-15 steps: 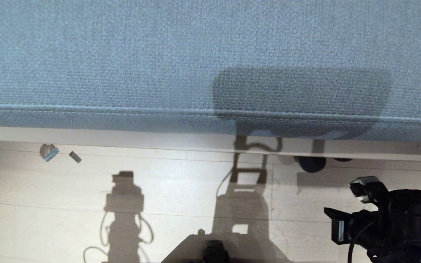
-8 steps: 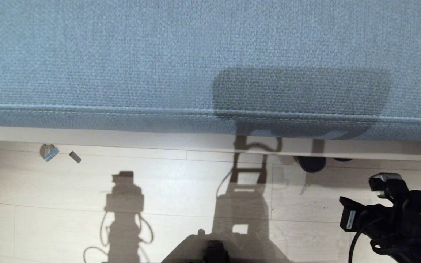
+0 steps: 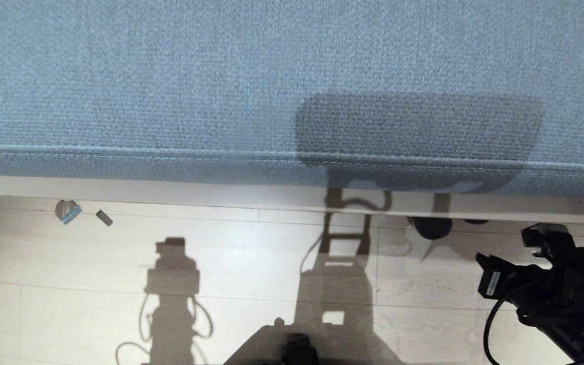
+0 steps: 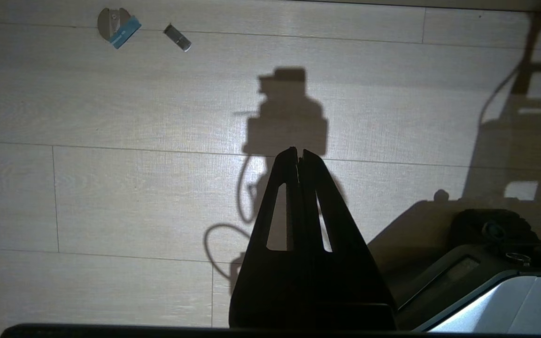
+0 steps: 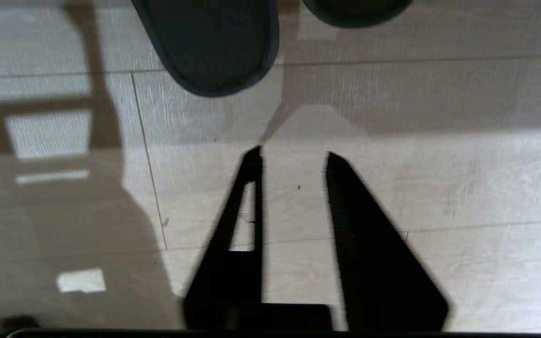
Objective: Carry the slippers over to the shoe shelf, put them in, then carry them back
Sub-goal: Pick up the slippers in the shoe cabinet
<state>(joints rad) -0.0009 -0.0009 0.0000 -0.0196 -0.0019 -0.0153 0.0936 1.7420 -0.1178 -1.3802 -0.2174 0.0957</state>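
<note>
Two dark slippers lie on the pale wood floor, their heels poking out from under a blue-grey upholstered edge: one (image 3: 430, 228) (image 5: 209, 42) and the other (image 3: 474, 221) (image 5: 355, 9). My right arm (image 3: 555, 284) is at the lower right of the head view, a little short of them. In the right wrist view the right gripper (image 5: 294, 157) is open over bare floor, nothing between its fingers, with the slippers just ahead. The left gripper (image 4: 298, 151) hangs parked and shut over the floor. The shoe shelf is out of view.
Blue-grey upholstery (image 3: 271, 91) fills the far half of the head view, with a pale board (image 3: 195, 193) under it. A small metal disc with a blue tab (image 3: 68, 211) and a small grey piece (image 3: 104, 218) lie on the floor at left. My base (image 3: 297, 347) is at the near edge.
My right arm has moved to the right and further from me in the head view, towards the upholstered edge. The slippers and the left arm have not moved.
</note>
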